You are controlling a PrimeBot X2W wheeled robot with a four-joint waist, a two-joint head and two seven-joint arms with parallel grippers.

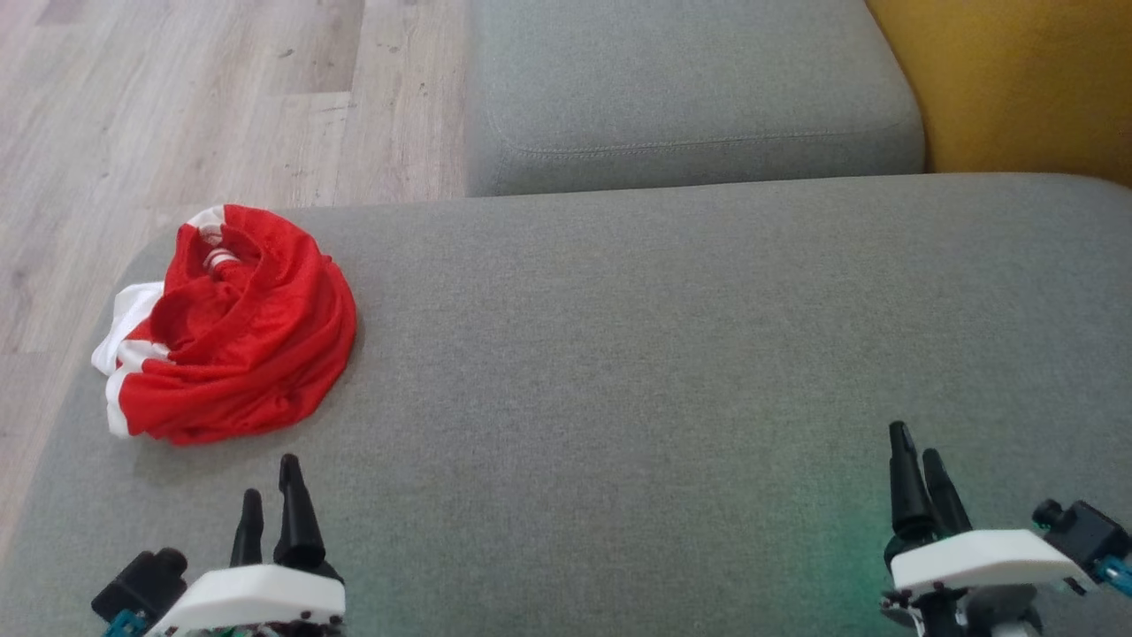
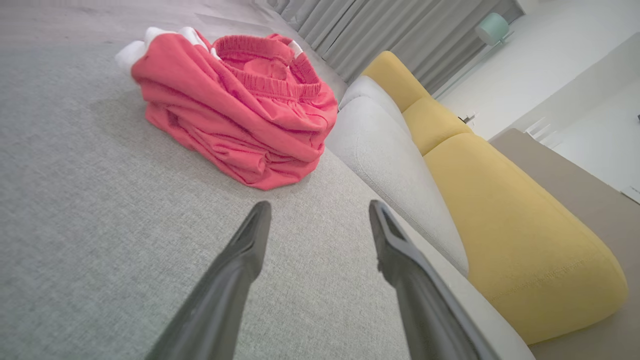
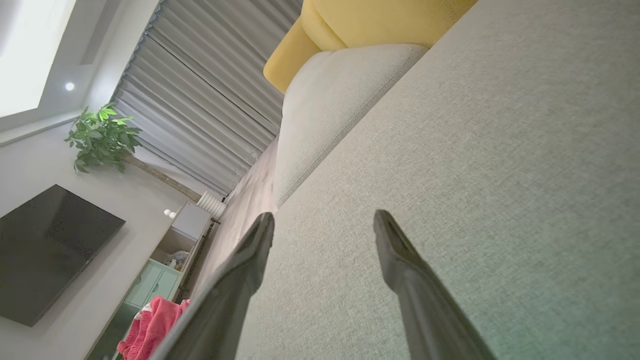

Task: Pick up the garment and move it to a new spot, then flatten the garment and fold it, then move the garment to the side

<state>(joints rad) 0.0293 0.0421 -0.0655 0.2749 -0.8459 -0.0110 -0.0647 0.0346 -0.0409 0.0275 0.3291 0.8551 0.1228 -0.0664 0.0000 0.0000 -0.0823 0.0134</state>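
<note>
Head view first: the red shorts (image 1: 232, 323) sit in a crumpled heap at the left of the frame, on the big grey seat cushion (image 1: 663, 354), close to its left edge with white trim poking out toward the wooden floor (image 1: 177, 88). Down at the lower left, the left gripper (image 1: 271, 479) hovers just below the heap, fingers spread and nothing between them. Over at the lower right, well apart from the shorts, the right gripper (image 1: 915, 442) is likewise released and empty above bare cushion. A second grey cushion (image 1: 690, 88) runs along the top, with a yellow cushion (image 1: 1017, 80) in the upper right corner. On the left wrist view the shorts (image 2: 240, 105) fill the upper middle, elastic waistband (image 2: 265, 85) facing up, and the left gripper (image 2: 320, 210) points at them with a gap of grey fabric between tips and cloth. On the right wrist view the right gripper (image 3: 324, 217) is parted over plain cushion, the shorts (image 3: 150, 325) a small pink-red lump at the lower left, a television (image 3: 50, 250) and a potted plant (image 3: 100, 137) beyond.
</note>
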